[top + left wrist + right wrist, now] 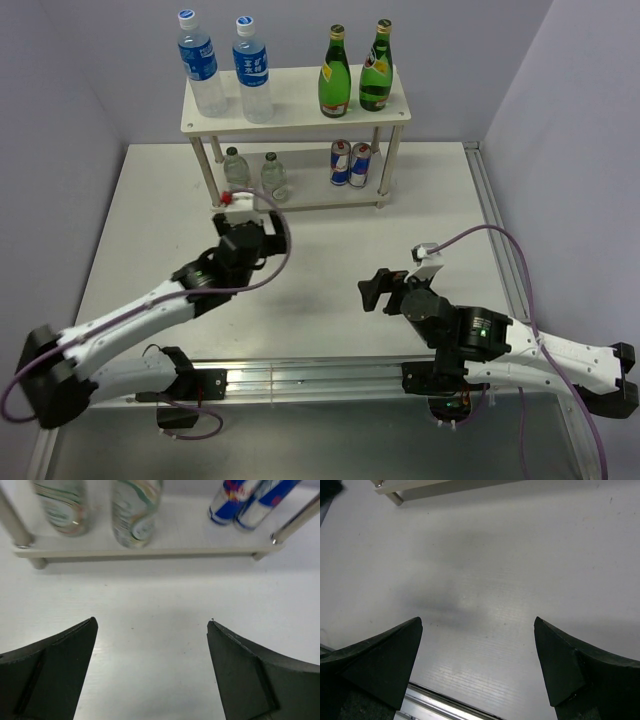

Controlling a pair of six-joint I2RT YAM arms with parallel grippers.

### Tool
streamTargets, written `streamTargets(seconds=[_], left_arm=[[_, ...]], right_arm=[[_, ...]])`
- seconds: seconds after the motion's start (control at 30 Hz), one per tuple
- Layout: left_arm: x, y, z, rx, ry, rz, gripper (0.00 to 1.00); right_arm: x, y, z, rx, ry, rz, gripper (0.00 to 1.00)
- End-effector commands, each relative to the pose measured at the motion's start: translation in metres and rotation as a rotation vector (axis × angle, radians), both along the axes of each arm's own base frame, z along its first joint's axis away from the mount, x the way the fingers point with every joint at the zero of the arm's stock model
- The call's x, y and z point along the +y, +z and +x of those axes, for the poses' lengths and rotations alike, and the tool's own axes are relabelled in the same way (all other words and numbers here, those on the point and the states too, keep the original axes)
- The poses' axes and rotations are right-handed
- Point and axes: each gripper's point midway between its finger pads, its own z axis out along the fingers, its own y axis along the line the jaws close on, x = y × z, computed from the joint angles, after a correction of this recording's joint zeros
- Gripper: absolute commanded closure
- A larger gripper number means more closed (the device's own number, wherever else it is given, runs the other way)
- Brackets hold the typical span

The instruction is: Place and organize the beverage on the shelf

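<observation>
Two arms: both reach out from the near edge over the white table, well above its surface
Left arm pose: stretched diagonally forward and to the right, its wrist close to the front of the shelf
Right arm pose: folded lower and nearer the base, its wrist over the middle of the table and angled toward the left
Shelf relative to left gripper: the lower board lies straight ahead of the left gripper, near but apart from it, with bare table between
Shelf relative to right gripper: well apart from the right gripper; only one bottom corner of the shelf shows at the top edge of the right wrist view
Top tier: two water bottles with blue labels on the left, two green glass bottles on the right, all upright
Lower tier: two small clear bottles on the left, two red and blue cans on the right, all upright
Left gripper state: jaws spread wide, nothing between them, touching nothing
Right gripper state: jaws spread wide, empty, only bare table below
</observation>
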Motion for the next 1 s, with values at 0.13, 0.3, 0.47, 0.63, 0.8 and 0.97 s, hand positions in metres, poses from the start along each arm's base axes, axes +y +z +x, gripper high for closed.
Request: streamTargets(seconds=[0.13, 0.3, 0.47, 0.63, 0.8, 0.97], left_arm=[[0.067, 0.128, -0.069, -0.168, 0.033, -0.237, 0.01], [0.100, 0.206, -0.094, -0.232, 0.018, -0.310, 0.01], [0.119, 0.247, -0.104, -0.241, 0.028, -0.289, 0.01], [0.126, 0.246, -0.104, -0.215, 0.053, -0.220, 0.01], [0.123, 0.243, -0.102, -0.215, 0.046, -0.209, 0.01], [0.117, 0.239, -0.100, -0.213, 0.033, -0.195, 0.01]], right_arm=[[0.004, 0.040, 0.005, -0.046, 0.000, 0.015, 0.00], [-0.007, 0.081, 0.006, -0.080, -0.018, 0.029, 0.00], [-0.024, 0.107, 0.004, -0.110, -0.038, 0.052, 0.00], [-0.039, 0.124, 0.002, -0.127, -0.056, 0.074, 0.00], [-0.046, 0.129, 0.003, -0.136, -0.079, 0.071, 0.00], [-0.046, 0.129, 0.004, -0.139, -0.086, 0.061, 0.00]])
